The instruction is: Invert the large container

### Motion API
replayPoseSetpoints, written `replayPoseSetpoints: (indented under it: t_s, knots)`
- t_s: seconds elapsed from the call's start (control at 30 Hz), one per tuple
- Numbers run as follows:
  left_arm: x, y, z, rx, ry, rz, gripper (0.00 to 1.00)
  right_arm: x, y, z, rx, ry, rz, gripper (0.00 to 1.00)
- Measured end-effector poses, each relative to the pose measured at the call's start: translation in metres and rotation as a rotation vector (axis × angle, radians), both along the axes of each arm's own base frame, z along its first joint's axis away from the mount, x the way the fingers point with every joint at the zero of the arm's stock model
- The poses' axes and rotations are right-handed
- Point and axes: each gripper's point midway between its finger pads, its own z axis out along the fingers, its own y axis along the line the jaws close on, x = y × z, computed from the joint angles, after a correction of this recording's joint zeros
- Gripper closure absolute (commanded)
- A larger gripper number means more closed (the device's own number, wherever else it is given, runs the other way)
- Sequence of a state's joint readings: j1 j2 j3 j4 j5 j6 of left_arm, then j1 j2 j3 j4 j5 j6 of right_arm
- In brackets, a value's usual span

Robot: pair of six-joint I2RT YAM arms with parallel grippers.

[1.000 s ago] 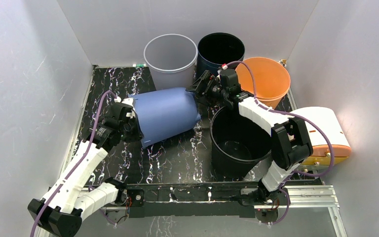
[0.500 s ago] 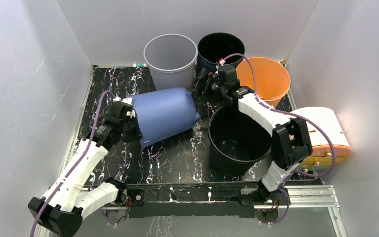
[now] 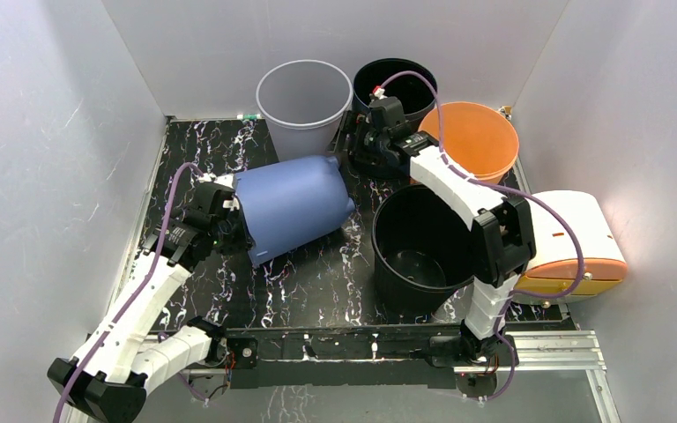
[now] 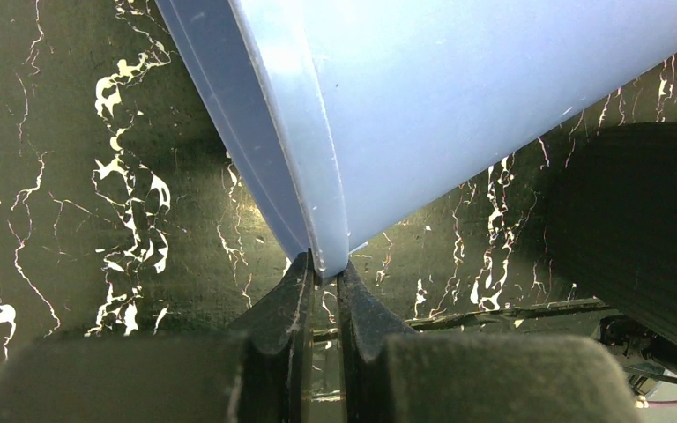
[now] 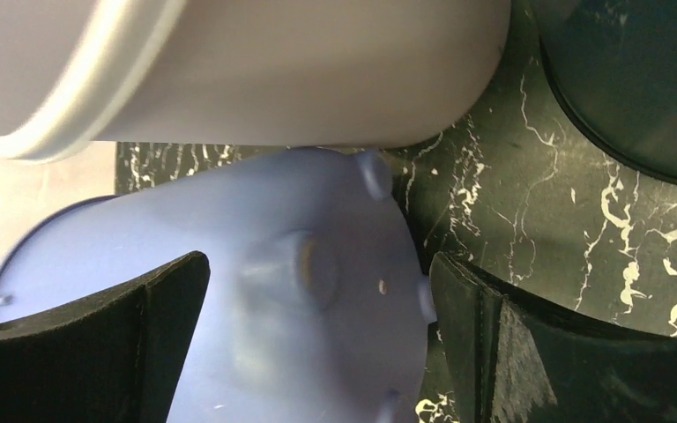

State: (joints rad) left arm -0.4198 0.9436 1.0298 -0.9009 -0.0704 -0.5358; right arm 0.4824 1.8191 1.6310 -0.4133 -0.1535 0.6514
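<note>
The large container (image 3: pixel 295 207) is a blue bucket lying on its side in the middle of the marbled table, mouth to the left and base to the right. My left gripper (image 3: pixel 232 220) is shut on its rim; the left wrist view shows the rim (image 4: pixel 317 176) pinched between the left gripper's (image 4: pixel 324 269) fingertips. My right gripper (image 3: pixel 354 159) stands open just behind the base. In the right wrist view the blue base (image 5: pixel 256 352) fills the gap of the right gripper (image 5: pixel 317 264), whose fingers (image 5: pixel 176 291) do not clamp it.
A grey bucket (image 3: pixel 304 92), a dark bucket (image 3: pixel 395 85) and an orange bucket (image 3: pixel 472 137) stand along the back wall. A big black bucket (image 3: pixel 423 247) sits right of the blue one. A white and orange device (image 3: pixel 582 242) lies at the far right.
My right gripper has drawn back from the blue bucket's base toward the back wall. The left gripper keeps its hold and the bucket has barely shifted.
</note>
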Motion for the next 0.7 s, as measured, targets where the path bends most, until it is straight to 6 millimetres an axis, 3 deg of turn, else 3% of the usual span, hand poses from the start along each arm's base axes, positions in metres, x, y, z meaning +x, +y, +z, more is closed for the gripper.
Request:
replayPoseSetpoints:
  t_s: [0.2, 0.4, 0.57, 0.7]
  knots:
    - [-0.001, 0.000, 0.001, -0.001, -0.003, -0.001, 1.00, -0.003, 0.012, -0.030, 0.017, 0.086, 0.040, 0.02]
    - [-0.001, 0.000, 0.000, -0.002, -0.002, -0.001, 1.00, -0.006, 0.033, -0.024, 0.113, 0.092, 0.121, 0.02]
    - [-0.001, 0.000, 0.000, -0.001, -0.002, -0.001, 1.00, -0.020, 0.052, -0.017, 0.173, 0.103, 0.215, 0.02]
    - [-0.002, 0.000, -0.001, -0.002, 0.002, -0.010, 1.00, -0.022, 0.054, -0.017, 0.175, 0.101, 0.230, 0.02]
